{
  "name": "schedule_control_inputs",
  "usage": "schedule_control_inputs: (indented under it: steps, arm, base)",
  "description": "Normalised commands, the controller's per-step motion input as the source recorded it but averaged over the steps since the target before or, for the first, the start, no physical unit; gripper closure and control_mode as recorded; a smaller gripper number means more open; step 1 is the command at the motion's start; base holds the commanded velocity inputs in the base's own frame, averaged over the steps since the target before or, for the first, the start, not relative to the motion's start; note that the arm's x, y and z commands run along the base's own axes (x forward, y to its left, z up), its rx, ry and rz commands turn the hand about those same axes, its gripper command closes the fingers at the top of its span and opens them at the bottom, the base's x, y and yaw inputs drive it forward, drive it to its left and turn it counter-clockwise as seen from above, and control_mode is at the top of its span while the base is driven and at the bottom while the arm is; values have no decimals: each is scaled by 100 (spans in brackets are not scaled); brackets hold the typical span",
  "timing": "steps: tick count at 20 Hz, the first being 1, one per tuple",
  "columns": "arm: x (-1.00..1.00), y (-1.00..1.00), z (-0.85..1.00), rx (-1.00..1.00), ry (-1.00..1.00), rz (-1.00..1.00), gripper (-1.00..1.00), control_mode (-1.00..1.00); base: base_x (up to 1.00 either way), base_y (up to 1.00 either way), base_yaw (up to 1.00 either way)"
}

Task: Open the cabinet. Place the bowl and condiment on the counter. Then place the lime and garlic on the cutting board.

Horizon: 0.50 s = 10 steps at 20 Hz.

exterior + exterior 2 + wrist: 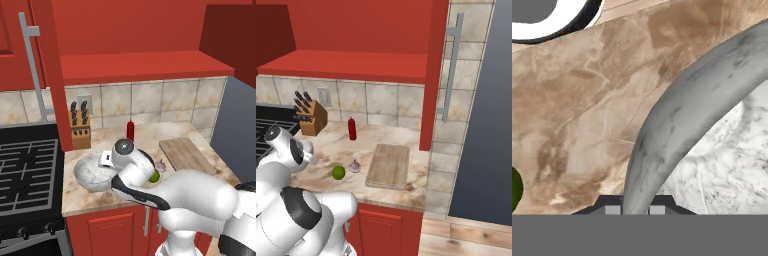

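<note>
The counter carries the bowl, condiment, lime, garlic, cutting board and knife block.

Cabinet: red wall cabinet, door swung open edge-on, long grey bar handle on its far side; the red shelf inside looks bare.
Counter: beige-brown marbled top under a tiled wall.
Condiment: red squeeze bottle standing upright near the wall.
Cutting board: lies flat on the counter, right of the bottle.
Garlic: on the counter, just left of the board.
Lime: just beside the garlic, to its left.
Knife block: wooden, dark handles, at the wall.
Stove: black grates at the left edge.
</note>
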Motion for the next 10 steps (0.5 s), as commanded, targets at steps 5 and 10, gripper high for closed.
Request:
schedule_control_inputs:
  steps: [5,10]
  arm:
    - [35,11,-4,1,0,0,100,-100]
    - [0,-5,4,4,0,0,-100,-100]
  base:
    - [0,0,0]
    - [0,0,0]
